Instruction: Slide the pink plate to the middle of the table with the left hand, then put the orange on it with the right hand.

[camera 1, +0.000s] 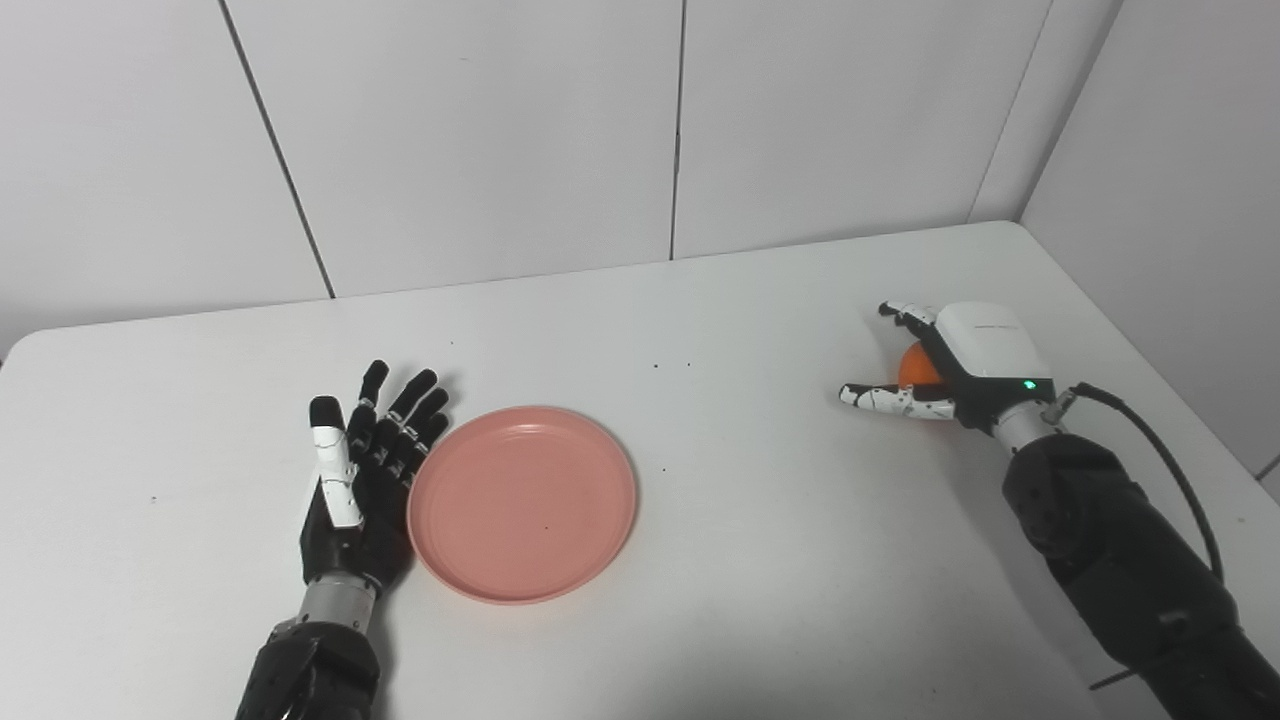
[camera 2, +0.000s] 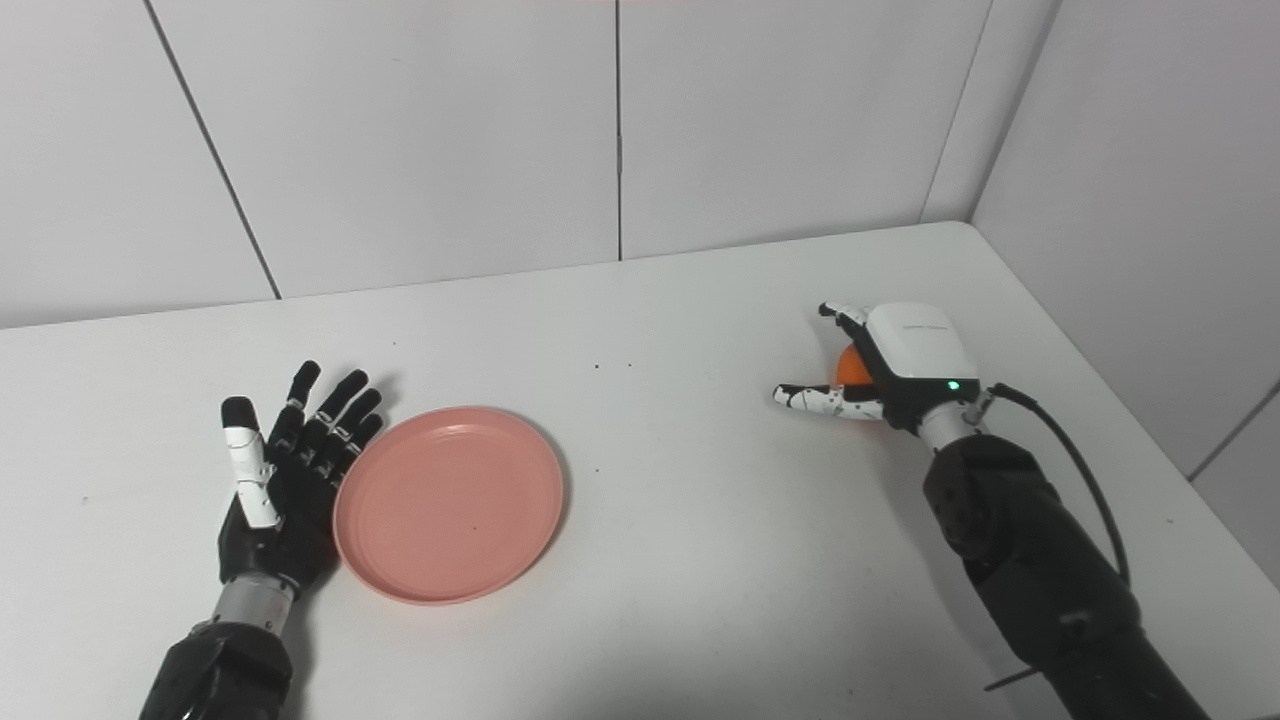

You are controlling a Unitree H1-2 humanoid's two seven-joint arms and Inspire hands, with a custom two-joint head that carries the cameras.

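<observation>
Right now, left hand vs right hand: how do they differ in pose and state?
The left hand lies flat, fingers spread, holding nothing, its edge against the pink plate; the right hand arches over the orange, thumb and fingers either side of it. The left hand shows its black palm side; the right hand shows a white back cover. Both sit low at the table.

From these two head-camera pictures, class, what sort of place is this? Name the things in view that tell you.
Probably a robot test bench or lab, not a home: a bare white table boxed in by plain white wall panels, holding only a pink plate and an orange for two robot hands.
</observation>
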